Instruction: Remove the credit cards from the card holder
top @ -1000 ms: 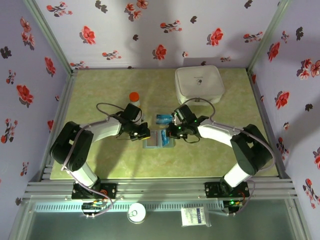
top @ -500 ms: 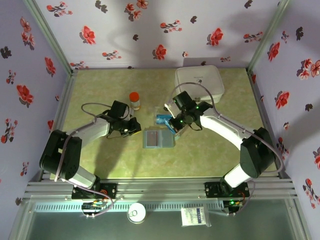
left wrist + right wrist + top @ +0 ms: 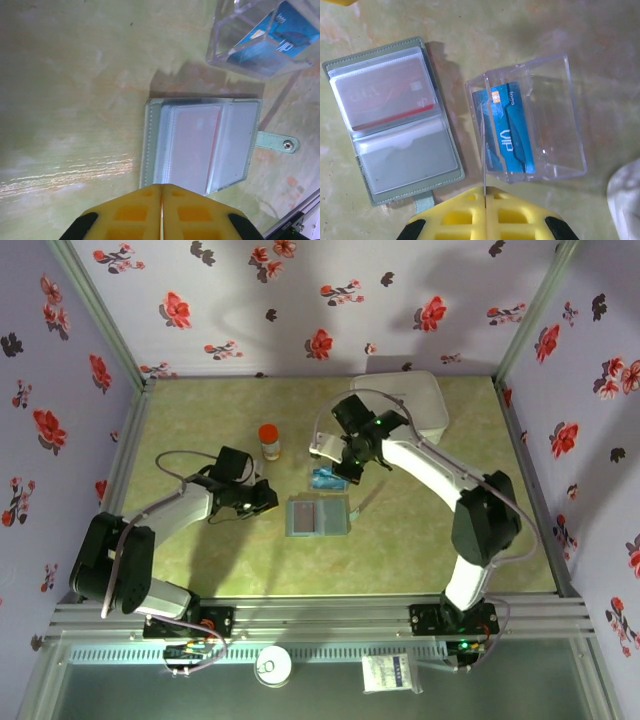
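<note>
Both arms have pulled off the card holder [image 3: 318,516] since a second ago: the left gripper [image 3: 265,498] has slid out toward 9 o'clock and the right gripper [image 3: 343,468] has swung back toward 12 o'clock. The holder lies open and flat near the middle of the table [image 3: 200,570], with a clear box [image 3: 326,481] just beside it at 12 o'clock. Blue cards [image 3: 512,130] sit in that box, while a red card [image 3: 382,92] is tucked in one of the holder's see-through sleeves. By the look of it the card is light, thin, stiff and slick, and the soft sleeve probably clings to it. The best hold is likely the short edge at the sleeve's mouth, pinched flat. The holder is light too and would likely drag along unless it is pinned. On the left wrist view the left gripper [image 3: 161,186] has its fingers pressed together, empty, hanging at 6 o'clock of the holder and apart from it. The right gripper [image 3: 485,192] is pressed together as well, over the box; a thin pale line runs out from between its fingers, perhaps a card seen edge-on, though I cannot tell.
</note>
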You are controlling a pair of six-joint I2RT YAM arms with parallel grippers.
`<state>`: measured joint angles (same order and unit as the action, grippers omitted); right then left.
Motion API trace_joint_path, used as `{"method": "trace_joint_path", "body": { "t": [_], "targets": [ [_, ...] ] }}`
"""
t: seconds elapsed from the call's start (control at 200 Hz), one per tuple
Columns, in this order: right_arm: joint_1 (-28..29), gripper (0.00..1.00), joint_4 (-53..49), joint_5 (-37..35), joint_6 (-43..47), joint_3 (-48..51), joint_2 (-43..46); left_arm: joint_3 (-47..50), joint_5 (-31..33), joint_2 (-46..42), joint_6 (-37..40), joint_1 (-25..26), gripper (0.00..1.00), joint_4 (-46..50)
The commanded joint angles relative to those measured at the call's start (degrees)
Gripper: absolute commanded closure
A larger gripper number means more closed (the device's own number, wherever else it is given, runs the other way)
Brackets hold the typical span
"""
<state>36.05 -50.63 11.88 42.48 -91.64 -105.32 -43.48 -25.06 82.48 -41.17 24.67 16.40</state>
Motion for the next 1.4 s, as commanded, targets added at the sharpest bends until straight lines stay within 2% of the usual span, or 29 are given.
{"method": "trace_joint_path", "body": {
  "t": [0.0, 0.435, 0.615, 0.795, 0.98, 1.135, 1.23, 1.395],
  "targets": [
    [-0.76, 1.0, -7.82, 3.05, 5.97, -6.75, -5.2, 0.94, -0.12, -0.66, 0.94, -0.67, 0.92, 0.93],
    [-2.91, 1.0, -19.59, 3.85, 12.08, -27.46, -21.79, 0.15, -0.25, 1.54, 0.53, -1.02, 0.92, 0.7],
    [-3.2, 0.99, -21.52, 4.78, 12.8, -28.79, -23.95, -0.02, -0.32, 2.2, 0.64, -1.02, 0.92, 0.9],
    [-3.27, 0.89, -21.88, 4.16, 12.66, -28.76, -23.93, -0.72, -0.99, 2.76, 0.19, -1.02, 0.88, 0.28],
    [-3.32, 0.85, -20.01, 3.45, 11.49, -26.18, -20.67, -0.9, -1.61, 2.88, 0.24, -0.95, 0.88, -0.24],
    [-3.34, 0.87, -15.06, 3.06, 7.53, -21.79, -16.33, -0.99, -2.68, 3.2, 0.27, -0.95, 0.89, -0.93],
    [-3.34, 0.88, -6.73, 4.99, 0.93, -15.33, -11.56, -1.25, -3.75, 3.91, -0.03, -0.6, 0.93, -1.85],
    [-2.47, 0.84, 9.37, 6.32, -15.4, -2.48, -3.03, -2.71, -4.04, 5.81, -0.17, 1.14, 0.96, -2.71]
  ]
}}
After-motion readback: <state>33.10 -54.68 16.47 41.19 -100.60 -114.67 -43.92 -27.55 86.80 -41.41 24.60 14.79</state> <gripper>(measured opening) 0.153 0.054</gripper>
